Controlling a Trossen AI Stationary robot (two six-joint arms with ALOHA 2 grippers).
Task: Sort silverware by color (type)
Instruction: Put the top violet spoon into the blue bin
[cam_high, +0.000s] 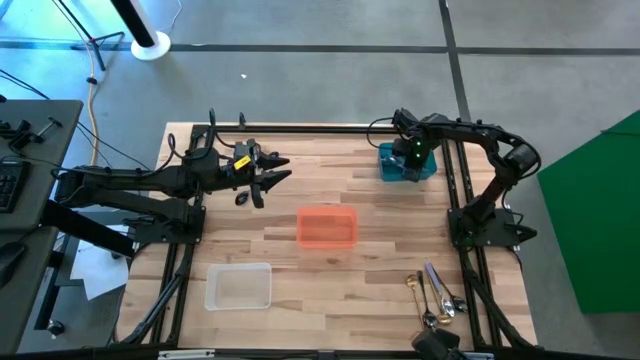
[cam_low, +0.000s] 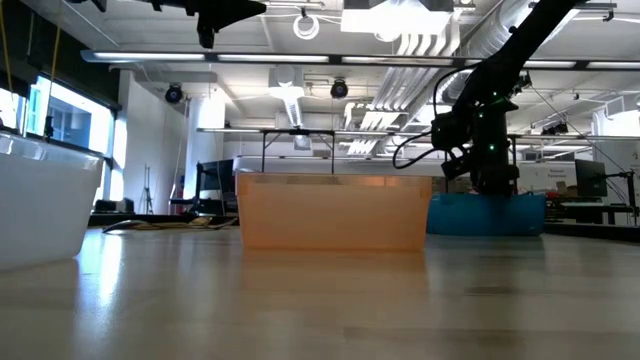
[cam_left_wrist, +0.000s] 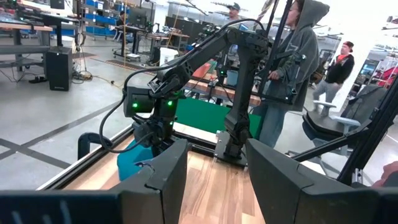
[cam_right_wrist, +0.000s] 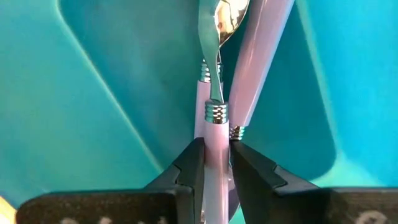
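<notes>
Release step: right gripper (cam_right_wrist: 216, 163) fingers, narrowly parted, flanked a pink-handled spoon (cam_right_wrist: 214, 134) in the teal bin (cam_right_wrist: 93, 93); retreat likely came next. Left gripper (cam_left_wrist: 217, 180) hung partly open, empty.

The table (cam_high: 340, 280) carries three bins. One bin (cam_high: 407, 163) sits at the far side towards the right; the right gripper (cam_high: 411, 152) hangs directly over it, reaching down inside. Within that bin at least three pieces of silverware (cam_right_wrist: 214, 118) lie together, touching — the fingers (cam_right_wrist: 189, 165) stand either side of one handle. A second bin (cam_high: 327, 227) rests near the table's middle. A third bin (cam_high: 239, 286) lies near the front, to the left. More silverware (cam_high: 433, 295) lies at the front right corner. The left gripper (cam_high: 270, 172) hovers above the table's far left part — well apart from every bin
</notes>
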